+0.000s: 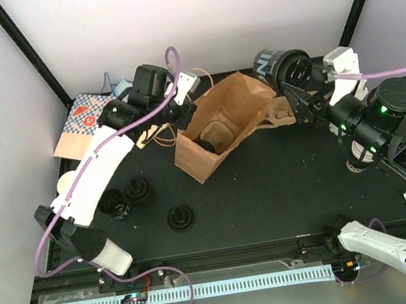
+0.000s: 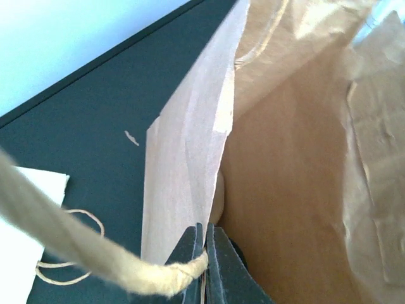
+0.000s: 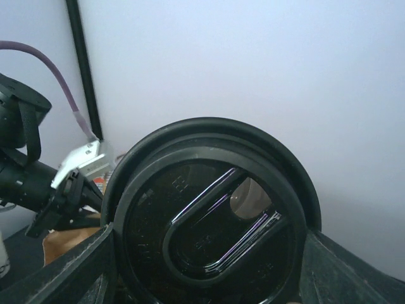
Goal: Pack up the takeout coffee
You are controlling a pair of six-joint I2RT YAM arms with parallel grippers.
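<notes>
Coffee cup (image 1: 278,63) — white lettering, partly hidden

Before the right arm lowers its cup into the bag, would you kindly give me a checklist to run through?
1. Jaws of the left gripper shut on the wall of the brown paper bag: ok.
2. Bag mouth open: ok.
3. Hold of the right gripper on the lidded cup: ok.
4. The black lid on the cup: ok.
5. Cup above the bag mouth: not ok, it is off to the bag's right.
6. Free room beside the dark object inside: ok.
</notes>
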